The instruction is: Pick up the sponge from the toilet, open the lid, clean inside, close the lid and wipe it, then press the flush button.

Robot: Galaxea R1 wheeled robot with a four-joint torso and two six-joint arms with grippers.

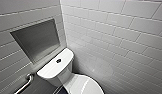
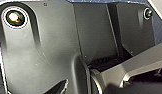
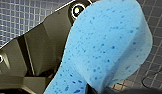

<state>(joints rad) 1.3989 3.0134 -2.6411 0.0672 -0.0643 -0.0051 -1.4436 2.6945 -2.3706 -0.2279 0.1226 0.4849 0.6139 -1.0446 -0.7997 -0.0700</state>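
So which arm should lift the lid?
Left, probably. The sponge sits close at the right wrist, apparently gripped there, so that arm is occupied; the lid lies shut.

- right gripper (image 3: 93,89): closed on the sponge (image 3: 104,47), which rises bent out of its grip, close to the wrist camera.
- right wrist plate (image 3: 39,47): dark, angled, beside the sponge.
- left wrist plate (image 2: 44,50): dark, broad, with the jointed bar (image 2: 139,63) slanting across beside it.

Sponge (image 3: 107,50) is bright blue with darker blue flecks; toilet (image 1: 57,68) glossy white, dark button (image 1: 58,60) on its tank, pale brick-pattern tiles (image 1: 117,37) behind it.
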